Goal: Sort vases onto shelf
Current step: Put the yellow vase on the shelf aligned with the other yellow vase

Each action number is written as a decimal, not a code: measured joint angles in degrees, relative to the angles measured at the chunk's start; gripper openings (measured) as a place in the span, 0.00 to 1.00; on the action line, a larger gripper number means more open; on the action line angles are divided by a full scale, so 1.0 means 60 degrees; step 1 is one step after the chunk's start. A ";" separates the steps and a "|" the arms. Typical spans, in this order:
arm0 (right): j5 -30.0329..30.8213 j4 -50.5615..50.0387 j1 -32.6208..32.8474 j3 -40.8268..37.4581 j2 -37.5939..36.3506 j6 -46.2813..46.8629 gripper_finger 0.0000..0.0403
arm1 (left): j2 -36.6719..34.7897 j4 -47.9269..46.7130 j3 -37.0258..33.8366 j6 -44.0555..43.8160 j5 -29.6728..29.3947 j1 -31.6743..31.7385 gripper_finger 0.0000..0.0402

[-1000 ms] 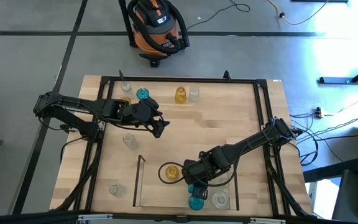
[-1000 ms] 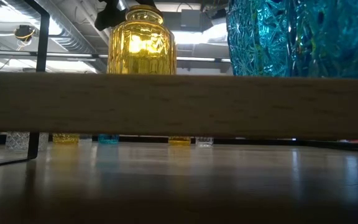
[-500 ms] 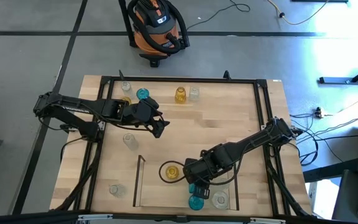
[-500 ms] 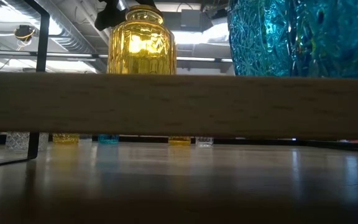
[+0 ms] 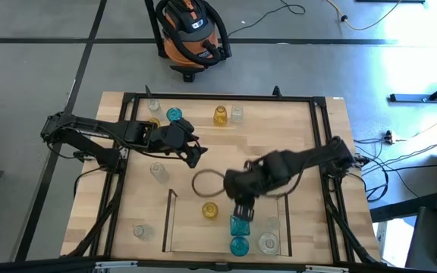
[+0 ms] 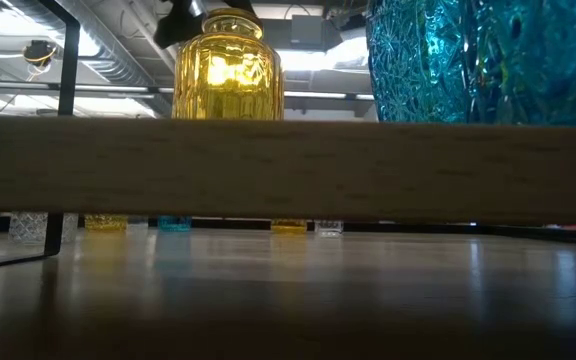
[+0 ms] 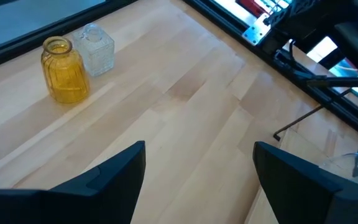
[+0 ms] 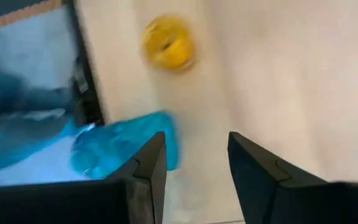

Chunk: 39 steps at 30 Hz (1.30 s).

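The shelf (image 5: 170,220) lies at the table's near middle, railed in thin dark metal. On it stand a yellow vase (image 5: 210,210), a squarish teal vase (image 5: 239,225), a round teal vase (image 5: 238,246) and clear vases (image 5: 268,243). My right gripper (image 5: 243,210) hangs open above the shelf's far part, with nothing between its fingers (image 8: 143,180); the squarish teal vase (image 8: 126,149) shows beside them. My left gripper (image 5: 196,155) waits open over the table's left middle. In the low view the yellow vase (image 6: 228,65) and a teal vase (image 6: 488,60) stand on the shelf's board (image 6: 288,165).
Along the far edge stand a clear vase (image 5: 153,106), an amber one (image 5: 152,121), a teal one (image 5: 174,114), a yellow one (image 5: 220,115) and a clear one (image 5: 237,114). More clear vases stand at left (image 5: 158,171) and near left (image 5: 142,231). A black frame (image 5: 218,98) rings the tabletop.
My right gripper has risen from low over the squarish teal vase and gone toward the table's far edge. The vase stays standing on the shelf, now uncovered in the high view.
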 joint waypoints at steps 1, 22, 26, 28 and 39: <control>0.0348 -0.0238 -0.0098 0.0212 0.0000 -0.0159 0.34 | 0.0000 0.0071 0.0000 0.0000 0.0000 -0.0004 0.72; 0.8095 -0.1194 -0.1082 -0.0447 -0.2543 -0.1509 0.34 | 0.0069 0.4979 -0.0004 0.0753 0.1519 -0.0421 0.72; 0.8045 -0.1098 -0.1447 -0.1822 -0.3796 -0.1766 0.34 | 0.0073 0.6307 0.0000 0.0745 0.0250 -0.0423 0.72; 0.8031 -0.0741 -0.1645 -0.2738 -0.4504 -0.1783 0.34 | 0.0066 0.6537 0.0001 0.0730 -0.1035 -0.0388 0.72; 0.2552 0.9523 -0.2496 -1.0425 -0.9153 -0.4373 0.34 | 0.0207 0.6598 0.0000 -0.0510 -0.3470 0.0009 0.72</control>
